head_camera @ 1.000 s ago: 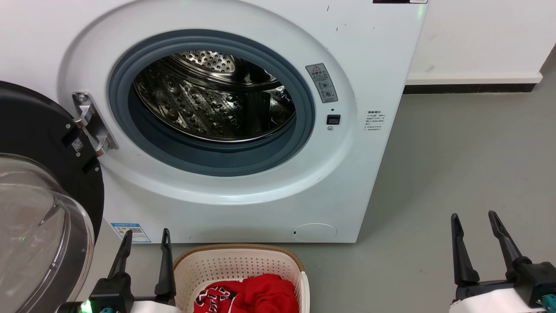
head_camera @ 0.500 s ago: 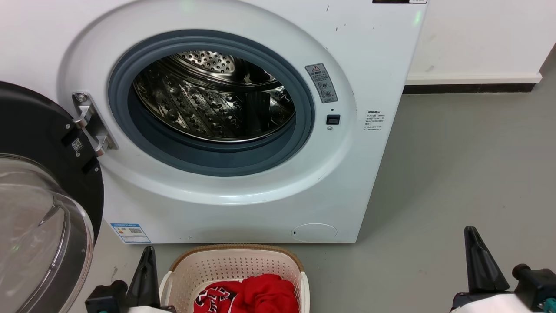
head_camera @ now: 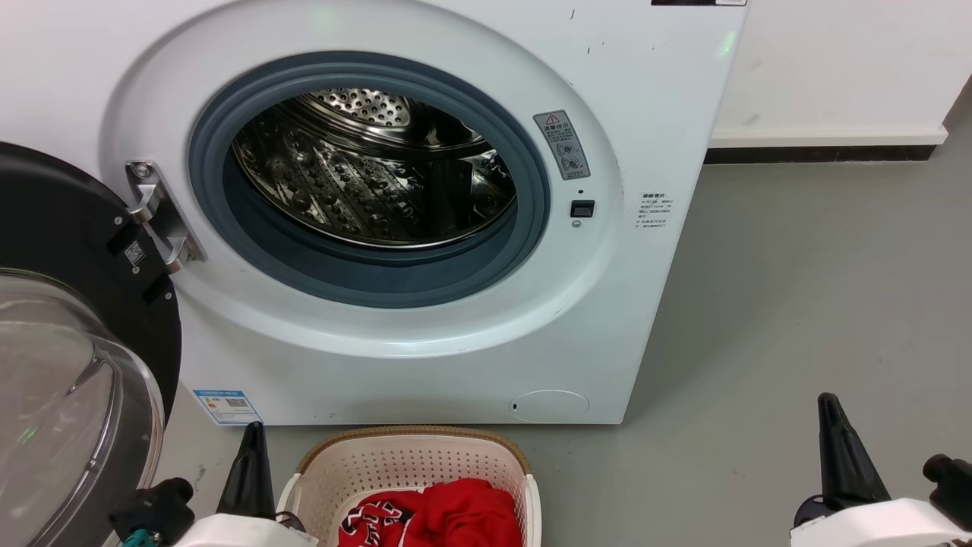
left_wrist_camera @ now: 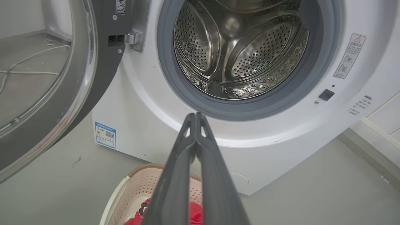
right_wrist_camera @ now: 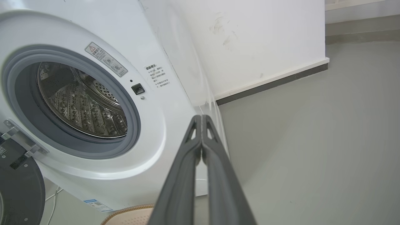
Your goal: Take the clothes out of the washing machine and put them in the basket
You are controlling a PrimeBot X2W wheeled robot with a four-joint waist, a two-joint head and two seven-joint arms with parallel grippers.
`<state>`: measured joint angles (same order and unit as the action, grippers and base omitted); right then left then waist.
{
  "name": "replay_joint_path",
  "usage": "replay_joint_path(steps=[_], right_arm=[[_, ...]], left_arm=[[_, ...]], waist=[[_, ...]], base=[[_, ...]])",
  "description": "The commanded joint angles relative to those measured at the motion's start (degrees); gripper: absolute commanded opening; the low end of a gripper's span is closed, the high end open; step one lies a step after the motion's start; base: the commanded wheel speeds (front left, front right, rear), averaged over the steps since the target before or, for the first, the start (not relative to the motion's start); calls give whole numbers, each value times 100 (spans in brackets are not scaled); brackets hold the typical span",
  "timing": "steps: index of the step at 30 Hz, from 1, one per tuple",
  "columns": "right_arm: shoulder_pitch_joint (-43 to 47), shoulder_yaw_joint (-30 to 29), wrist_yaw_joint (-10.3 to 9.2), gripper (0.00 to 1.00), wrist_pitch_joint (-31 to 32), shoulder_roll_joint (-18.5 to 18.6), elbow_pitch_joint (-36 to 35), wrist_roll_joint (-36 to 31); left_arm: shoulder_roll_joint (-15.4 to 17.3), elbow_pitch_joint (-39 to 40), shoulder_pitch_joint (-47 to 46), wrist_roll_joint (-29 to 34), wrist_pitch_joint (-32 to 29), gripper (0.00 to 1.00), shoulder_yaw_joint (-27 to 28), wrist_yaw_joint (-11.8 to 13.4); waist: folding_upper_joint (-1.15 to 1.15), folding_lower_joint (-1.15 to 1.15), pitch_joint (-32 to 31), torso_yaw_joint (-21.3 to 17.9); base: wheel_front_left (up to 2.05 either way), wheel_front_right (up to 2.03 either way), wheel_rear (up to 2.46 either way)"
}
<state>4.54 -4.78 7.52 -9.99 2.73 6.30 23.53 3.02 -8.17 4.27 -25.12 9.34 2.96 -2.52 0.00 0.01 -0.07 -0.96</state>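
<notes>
The white washing machine stands with its door swung open to the left, and its steel drum has nothing in it. Below it sits the cream basket holding the red clothes, one with black-and-white lettering. My left gripper is at the basket's left edge, shut, its fingertips pressed together in the left wrist view. Low at the right over bare floor my right gripper is shut too, tips meeting in the right wrist view.
The open glass door juts out at the lower left, close to my left arm. Grey floor stretches to the right of the machine up to a white wall with a dark skirting. A thin cable lies behind the door.
Both grippers went from open to shut and dropped lower in the head view. The left one shifted slightly left, beside the basket. The clothes and basket have not moved.
</notes>
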Motion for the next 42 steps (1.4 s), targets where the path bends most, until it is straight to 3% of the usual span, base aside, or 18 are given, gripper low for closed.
replay_joint_path(steps=[1,26,42], right_arm=[[-207,-7,-1,0,48,44,-39,272],[-531,-34,-2,0,583,62,235,2605],[-679,-57,-2,0,845,65,369,3689]], left_arm=[[11,44,-158,-248,-45,0,38,-27],[3,-169,-486,-2506,-581,0,150,-198],[-2,-273,-647,-3560,-836,0,208,-272]], waist=[[0,0,0,2],[0,0,6,25],[0,-1,10,39]], base=[[0,0,0],[0,0,0],[0,0,0]])
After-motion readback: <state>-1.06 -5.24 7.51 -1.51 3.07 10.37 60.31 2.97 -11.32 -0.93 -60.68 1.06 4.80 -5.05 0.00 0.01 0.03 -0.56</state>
